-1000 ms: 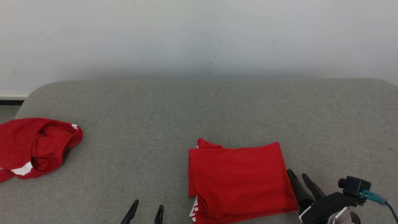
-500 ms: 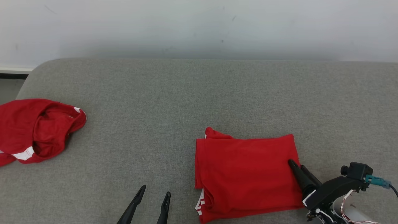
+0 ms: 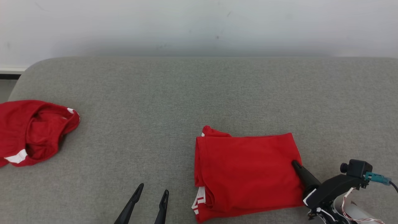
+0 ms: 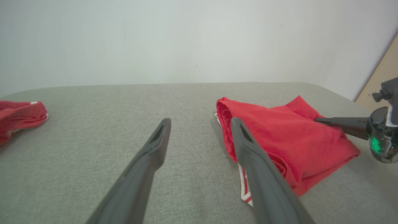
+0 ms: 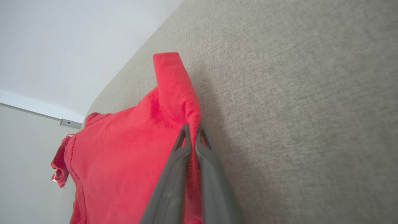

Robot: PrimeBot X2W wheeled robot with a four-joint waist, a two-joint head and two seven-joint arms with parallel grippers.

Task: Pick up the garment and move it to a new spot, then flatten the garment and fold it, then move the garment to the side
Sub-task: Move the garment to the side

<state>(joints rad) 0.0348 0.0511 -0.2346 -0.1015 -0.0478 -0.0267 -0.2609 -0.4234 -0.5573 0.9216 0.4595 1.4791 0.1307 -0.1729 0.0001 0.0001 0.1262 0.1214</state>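
Along folded garment [image 3: 245, 174] edge, right hand [image 3: 293, 162] clenches cloth; left hand [image 3: 154, 188] released, base cropped.

No text, label, brand, number or sign can be read on any surface; the folded red garment [image 3: 248, 174] bears white striping at its lower left edge, too small to resolve as lettering
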